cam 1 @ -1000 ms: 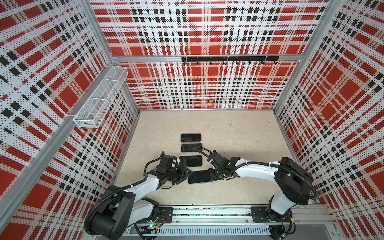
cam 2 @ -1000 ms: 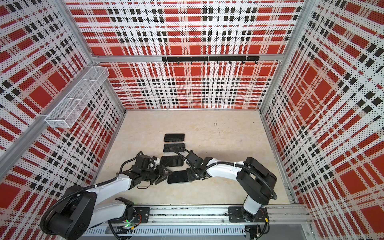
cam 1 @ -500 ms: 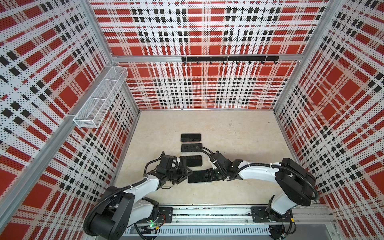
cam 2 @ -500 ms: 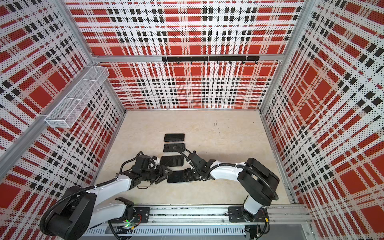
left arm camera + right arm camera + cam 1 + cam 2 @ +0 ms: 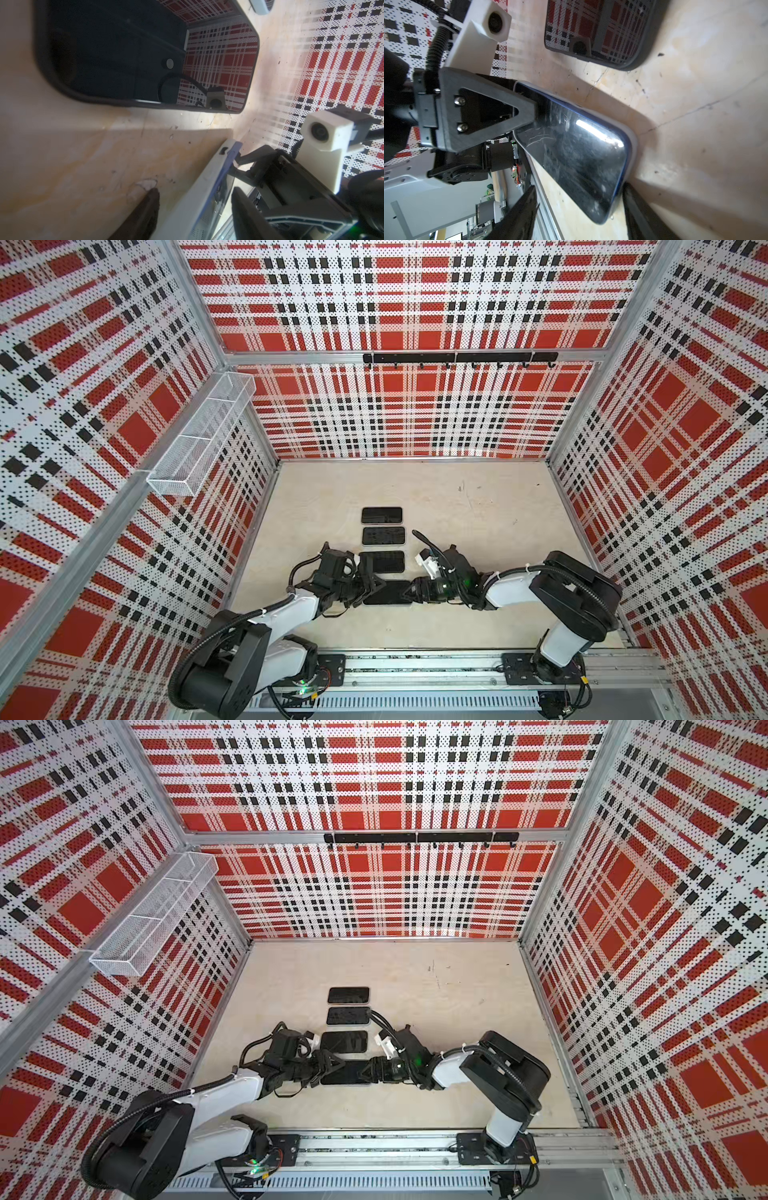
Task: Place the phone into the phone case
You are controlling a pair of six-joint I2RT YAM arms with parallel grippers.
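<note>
Landmark: a row of three dark phones (image 5: 383, 536) lies on the pale worktop (image 5: 478, 531).
Phone: the phone (image 5: 388, 593) with the blue edge sits just in front of the row. It is turned the same way as the row and is between the two claws.
Phone case: the white phone case (image 5: 633, 143) wraps its back and sides. I cannot tell if the phone is pushed all the way in.
Left claw: the left claw (image 5: 372, 587) is at the phone's left end, close to the row's nearest phone. Its fingers are apart. One finger (image 5: 527, 112) lies over the glass and the other is low by the worktop.
Right claw: the right claw (image 5: 411, 593) is at the phone's right end. Its fingers are wide apart, and the phone's end sits loose between them.
In the way: a black cable (image 5: 419, 537) from the right arm loops beside the row's right side.
Around: a wire basket (image 5: 199, 439) hangs on the wall far left of the row. A black hook bar (image 5: 457, 358) is on the wall behind the row.
</note>
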